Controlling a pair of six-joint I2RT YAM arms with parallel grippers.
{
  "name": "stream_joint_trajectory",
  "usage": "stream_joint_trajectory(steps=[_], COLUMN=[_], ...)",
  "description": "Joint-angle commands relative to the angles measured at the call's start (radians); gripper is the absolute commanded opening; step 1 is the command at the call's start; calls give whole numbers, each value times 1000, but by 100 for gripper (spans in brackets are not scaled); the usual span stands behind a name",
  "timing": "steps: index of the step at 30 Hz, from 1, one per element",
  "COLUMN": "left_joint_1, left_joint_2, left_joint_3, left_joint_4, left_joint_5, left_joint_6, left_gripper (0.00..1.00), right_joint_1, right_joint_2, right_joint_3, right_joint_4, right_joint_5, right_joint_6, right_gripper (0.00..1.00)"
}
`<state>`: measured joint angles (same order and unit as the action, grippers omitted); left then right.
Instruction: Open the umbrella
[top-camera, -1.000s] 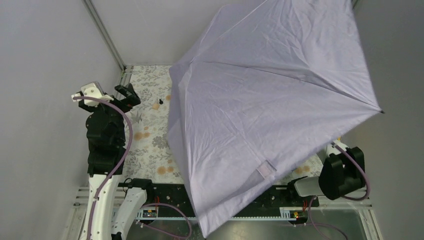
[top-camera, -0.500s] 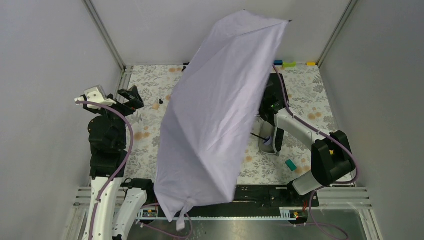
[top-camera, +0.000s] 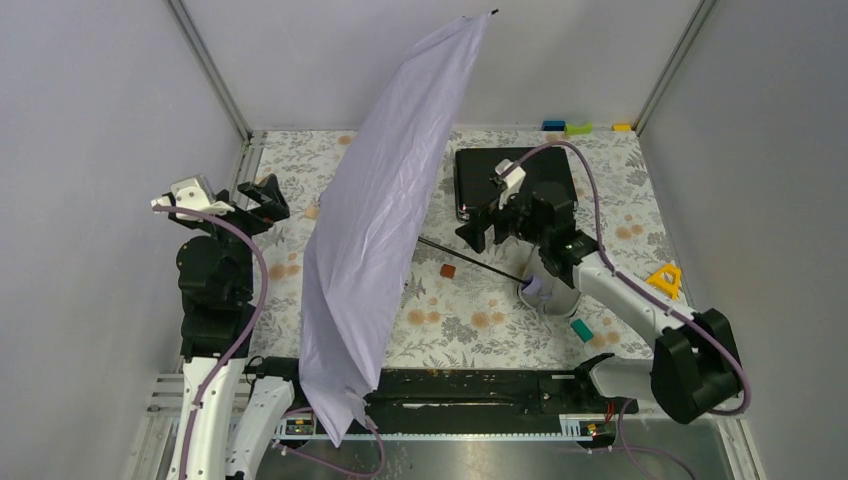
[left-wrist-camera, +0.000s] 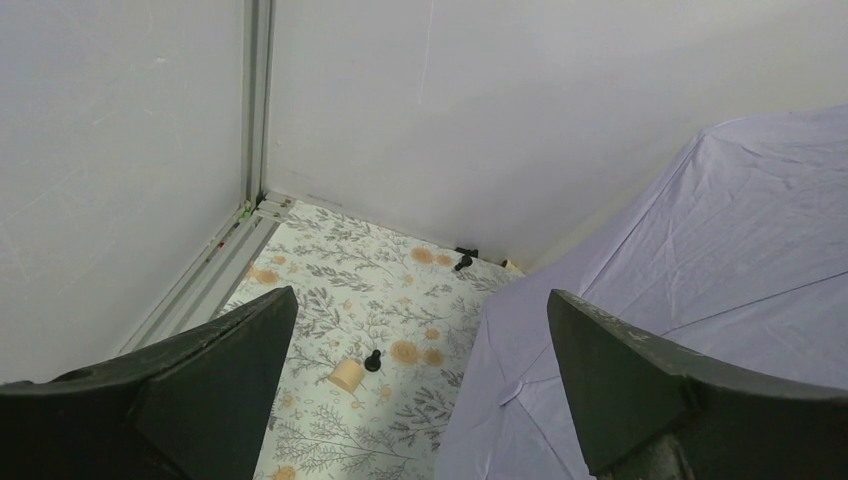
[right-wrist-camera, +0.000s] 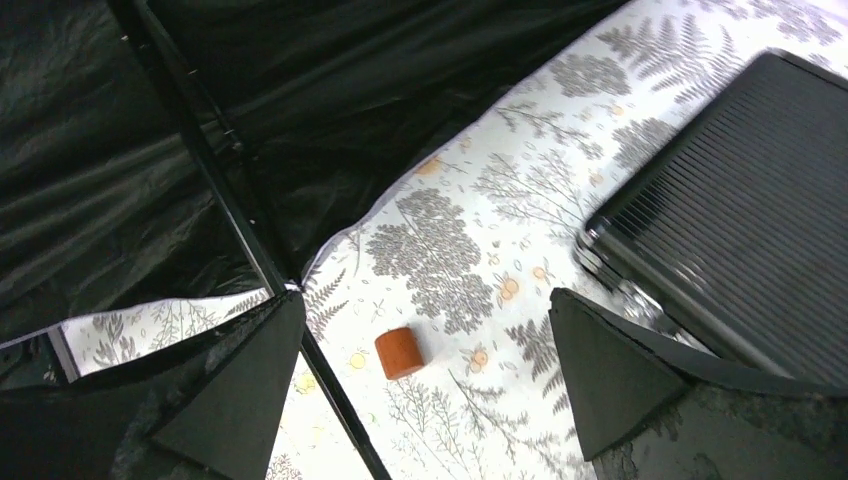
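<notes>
Partly behind umbrella (top-camera: 370, 250): floral table (top-camera: 630, 190).

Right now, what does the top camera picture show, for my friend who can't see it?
An open lavender umbrella lies tipped on its side on a flowery table. The right end effector hangs open near its black shaft, beside a black briefcase. The left end effector is open too.

Umbrella (top-camera: 375, 230) lavender outside, black underneath, black shaft. Table (top-camera: 620, 190) white, grey-leaf and orange-flower print. Case (top-camera: 480, 170) black, ribbed. Cylinder (right-wrist-camera: 400, 352) rust-orange.
</notes>
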<state>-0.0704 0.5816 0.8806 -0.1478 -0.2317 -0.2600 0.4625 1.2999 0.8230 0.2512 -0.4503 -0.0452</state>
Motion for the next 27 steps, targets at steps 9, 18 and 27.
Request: stream_joint_trajectory(steps=[9,18,27], left_joint_1=[4,4,4], left_joint_2=[-52,-191,-321], left_joint_3=[0,-22,-85], left_joint_4=[-89,-222,-244], left_joint_5=[-8,-150,-223], left_joint_6=[-7,13,24], left_gripper=[99,99,99], right_joint_1=[-236,-297,-297], right_joint_2=[-283,-412,-551], right_joint_3=[-112,35,192], right_joint_4=[-259,-636,-775], right_joint_5=[250,522,712], right_joint_6=[285,315,269], right_gripper=[100,100,100])
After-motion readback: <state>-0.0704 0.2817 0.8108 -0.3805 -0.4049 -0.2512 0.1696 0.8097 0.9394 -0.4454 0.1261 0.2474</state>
